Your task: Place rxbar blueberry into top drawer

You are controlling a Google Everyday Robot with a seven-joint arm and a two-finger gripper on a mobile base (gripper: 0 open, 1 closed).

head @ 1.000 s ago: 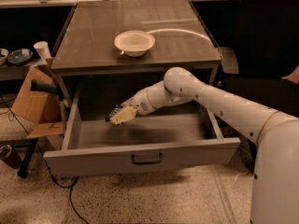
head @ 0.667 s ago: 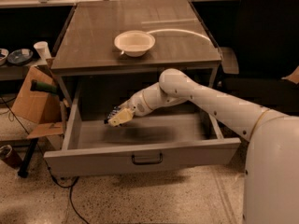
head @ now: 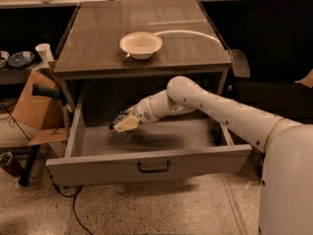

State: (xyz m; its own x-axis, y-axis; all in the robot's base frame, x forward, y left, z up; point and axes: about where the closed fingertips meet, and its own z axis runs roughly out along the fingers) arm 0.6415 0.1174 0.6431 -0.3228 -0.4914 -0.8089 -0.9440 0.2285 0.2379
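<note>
Presently, the pale gripper (head: pixel 124 123) hangs inside the open top drawer (head: pixel 98 168), a shallow grey box with a flat front, above the left part of its floor. A small dark shape at its tip appears to be the rxbar blueberry (head: pixel 117 120); whether the claw clamps it cannot be told. A round white bowl (head: pixel 141 44) rests on the grained tabletop (head: pixel 98 38).

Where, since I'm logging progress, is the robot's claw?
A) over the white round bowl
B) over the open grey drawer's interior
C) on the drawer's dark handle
B: the claw hangs over the left of the open wide grey drawer's interior, below the white round bowl.
</note>
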